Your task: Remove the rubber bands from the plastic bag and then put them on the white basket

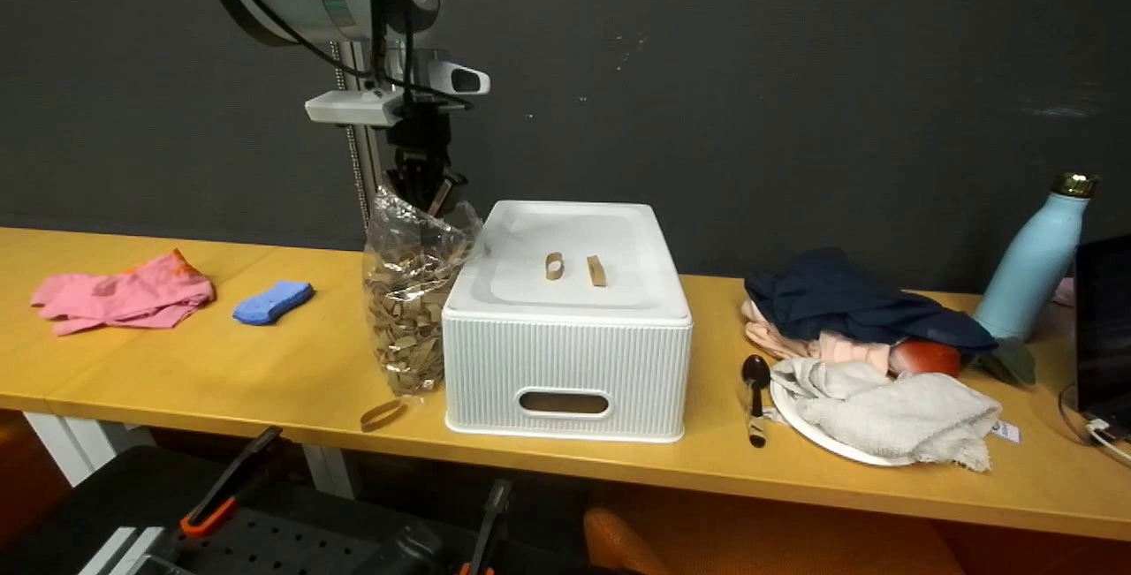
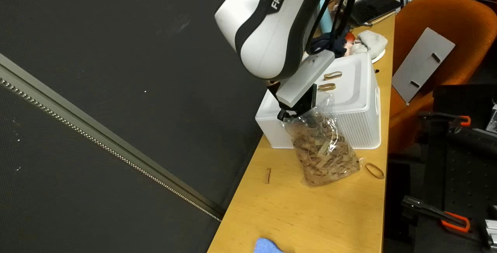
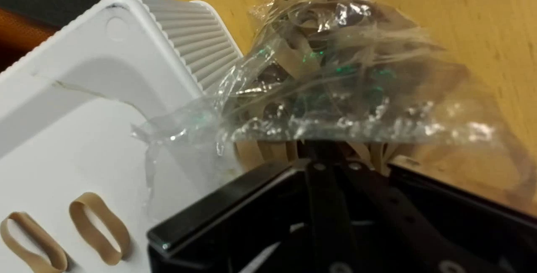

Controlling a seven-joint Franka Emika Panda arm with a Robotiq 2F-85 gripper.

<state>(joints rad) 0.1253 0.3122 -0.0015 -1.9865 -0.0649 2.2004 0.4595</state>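
The clear plastic bag [image 1: 411, 319] stands upright against the white basket [image 1: 482, 372], full of tan rubber bands; it also shows in an exterior view [image 2: 326, 156] and the wrist view [image 3: 356, 97]. Two loose rubber bands lie on the basket's flat top, both here [image 1: 597, 271] and in the wrist view [image 3: 115, 231]. My gripper [image 1: 424, 191] is at the bag's mouth. In the wrist view its fingers [image 3: 325, 153] come together, with tan bands on both sides; the bag's rim hides the very tips. A tan strip shows at the fingers, so it seems shut on rubber bands.
Loose bands lie on the table, near the front edge [image 1: 380, 416] and behind the bag [image 2: 268, 176]. A blue sponge [image 1: 272, 302] and pink cloth [image 1: 132, 292] lie to one side. A spoon [image 1: 755, 389], a plate with grey cloth [image 1: 884, 407] and a blue bottle [image 1: 1034, 257] stand beyond the basket.
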